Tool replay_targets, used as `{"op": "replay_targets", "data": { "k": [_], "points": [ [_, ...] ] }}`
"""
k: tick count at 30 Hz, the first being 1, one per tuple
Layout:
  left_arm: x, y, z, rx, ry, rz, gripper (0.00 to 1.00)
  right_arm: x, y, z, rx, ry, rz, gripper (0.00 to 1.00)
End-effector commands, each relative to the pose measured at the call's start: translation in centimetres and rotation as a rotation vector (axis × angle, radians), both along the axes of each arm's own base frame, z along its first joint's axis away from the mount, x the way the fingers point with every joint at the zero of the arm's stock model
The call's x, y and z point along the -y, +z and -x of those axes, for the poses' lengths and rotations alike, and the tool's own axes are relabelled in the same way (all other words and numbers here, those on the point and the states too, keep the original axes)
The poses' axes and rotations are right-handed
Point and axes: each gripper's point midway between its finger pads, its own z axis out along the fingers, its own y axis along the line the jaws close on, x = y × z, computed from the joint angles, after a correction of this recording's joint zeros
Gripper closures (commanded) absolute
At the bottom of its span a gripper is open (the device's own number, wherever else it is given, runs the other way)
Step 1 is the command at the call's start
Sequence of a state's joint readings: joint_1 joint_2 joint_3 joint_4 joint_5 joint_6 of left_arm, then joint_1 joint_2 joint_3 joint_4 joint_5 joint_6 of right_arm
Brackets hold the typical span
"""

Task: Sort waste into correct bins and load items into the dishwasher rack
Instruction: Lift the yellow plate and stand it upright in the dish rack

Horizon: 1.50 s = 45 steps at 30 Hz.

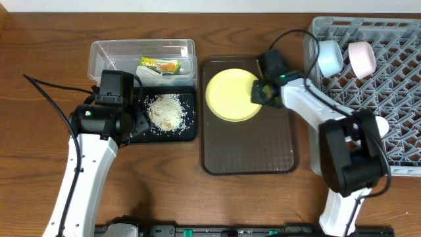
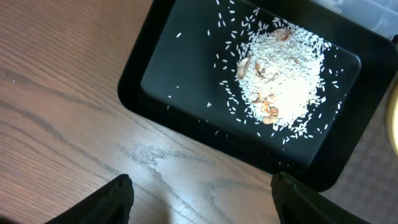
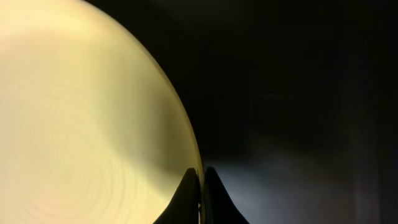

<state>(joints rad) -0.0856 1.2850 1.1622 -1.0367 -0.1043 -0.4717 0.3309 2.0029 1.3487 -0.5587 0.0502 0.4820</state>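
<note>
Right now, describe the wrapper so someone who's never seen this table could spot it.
Find the clear tub at the far left of the table, behind the black tray of rice. The wrapper lies inside that tub. It is the only crumpled thing there, green, yellow and orange with white paper.

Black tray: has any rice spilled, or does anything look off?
Loose grains lie scattered around the rice heap, but all inside the black tray; none shows on the table. Nothing else stands out.
</note>
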Motion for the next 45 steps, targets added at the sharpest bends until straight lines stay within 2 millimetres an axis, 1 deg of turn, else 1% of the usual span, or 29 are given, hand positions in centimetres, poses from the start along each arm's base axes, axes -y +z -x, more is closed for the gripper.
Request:
{"op": "replay_targets", "data": {
  "k": [1, 4, 7, 11, 13, 16, 18, 20, 22, 24, 26, 29, 35, 40, 43, 44, 45],
  "points": [
    [-0.3, 0.0, 0.0, -0.002, 0.012, -0.006, 0.26, 3.9, 4.7, -1.2, 0.109, -0.014, 0.103, 0.99],
    [-0.3, 0.0, 0.0, -0.002, 0.012, -0.006, 0.26, 5.8, 8.4, -0.7, 0.154, 0.011, 0.124, 0.99],
    [-0.3, 0.0, 0.0, -0.002, 0.012, -0.006, 0.26, 8.6, 12.3, -0.1, 0.214, 0.025, 0.187, 0.99],
    [-0.3, 0.0, 0.0, -0.002, 0.012, -0.006, 0.26, 13.6, 17.4, 1.0, 0.303, -0.013, 0.346, 0.99],
    [-0.3, 0.0, 0.0, -0.002, 0.012, -0.006, 0.26, 16.2, 19.8, 1.8, 0.338, -0.05, 0.433, 0.99],
    [-0.3, 0.0, 0.0, -0.002, 0.012, -0.006, 0.26, 19.9, 22.6, 3.2, 0.366, -0.116, 0.553, 0.99],
    [-0.3, 0.0, 0.0, -0.002, 0.012, -0.006, 0.26, 22.3, 24.1, 4.2, 0.364, -0.163, 0.639, 0.99],
    [-0.3, 0.0, 0.0, -0.002, 0.012, -0.007, 0.26, 24.8, 25.1, 5.3, 0.34, -0.217, 0.74, 0.99],
    [-0.3, 0.0, 0.0, -0.002, 0.012, -0.006, 0.26, 26.7, 25.8, 6.3, 0.306, -0.265, 0.83, 0.99],
    [-0.3, 0.0, 0.0, -0.001, 0.012, -0.007, 0.26, 28.3, 26.3, 7.2, 0.273, -0.321, 0.901, 0.99],
    [-0.3, 0.0, 0.0, -0.001, 0.012, -0.006, 0.26, 29.1, 26.1, 7.5, 0.247, -0.328, 0.923, 0.99],
    [-0.3, 0.0, 0.0, -0.001, 0.012, -0.006, 0.26, 29.6, 25.4, 7.4, 0.221, -0.332, 0.926, 0.99],
    [-0.3, 0.0, 0.0, -0.002, 0.012, -0.006, 0.26, 30.0, 23.1, 6.5, 0.147, -0.312, 0.947, 0.99],
    [-0.3, 0.0, 0.0, -0.002, 0.012, -0.006, 0.26, 30.0, 20.4, 5.7, 0.088, -0.293, 0.936, 0.99],
    [-0.3, 0.0, 0.0, -0.002, 0.012, -0.006, 0.26, 29.0, 18.8, 4.8, 0.093, -0.262, 0.861, 0.99],
    [-0.3, 0.0, 0.0, -0.002, 0.012, -0.006, 0.26, 28.4, 18.3, 4.5, 0.104, -0.254, 0.821, 0.98],
    [-0.3, 0.0, 0.0, -0.002, 0.012, -0.006, 0.26, 27.9, 18.0, 4.2, 0.116, -0.249, 0.78, 0.91]
  ]
}}
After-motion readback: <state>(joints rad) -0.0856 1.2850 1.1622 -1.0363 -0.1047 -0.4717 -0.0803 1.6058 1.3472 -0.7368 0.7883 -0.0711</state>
